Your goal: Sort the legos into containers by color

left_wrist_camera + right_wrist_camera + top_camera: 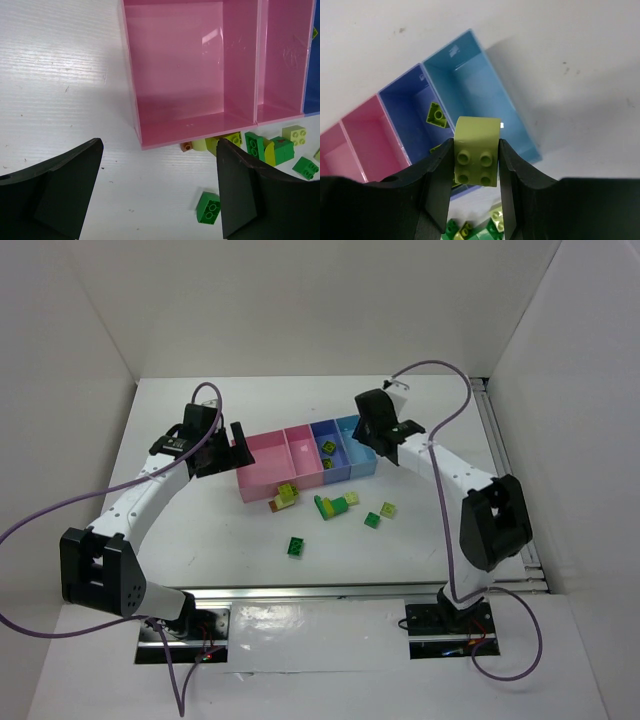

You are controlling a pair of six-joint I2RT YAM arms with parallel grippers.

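The tray (246,478) has large pink, narrow pink, periwinkle and light blue compartments. My right gripper (386,444) is shut on a lime-green brick (477,131) and holds it above the wall between the periwinkle compartment (405,107) and the light blue compartment (480,95). A lime brick (436,115) lies in the periwinkle one. My left gripper (160,146) is open and empty, above the table at the near-left corner of the large pink compartment (190,75), which is empty. Loose bricks lie before the tray: a dark green one (297,546), an orange-brown one (186,146), a pale yellow one (295,135).
More green and lime bricks lie in a cluster in front of the tray (333,506) and to its right (372,520). White walls enclose the table on the left, back and right. A metal rail (300,592) runs along the near edge.
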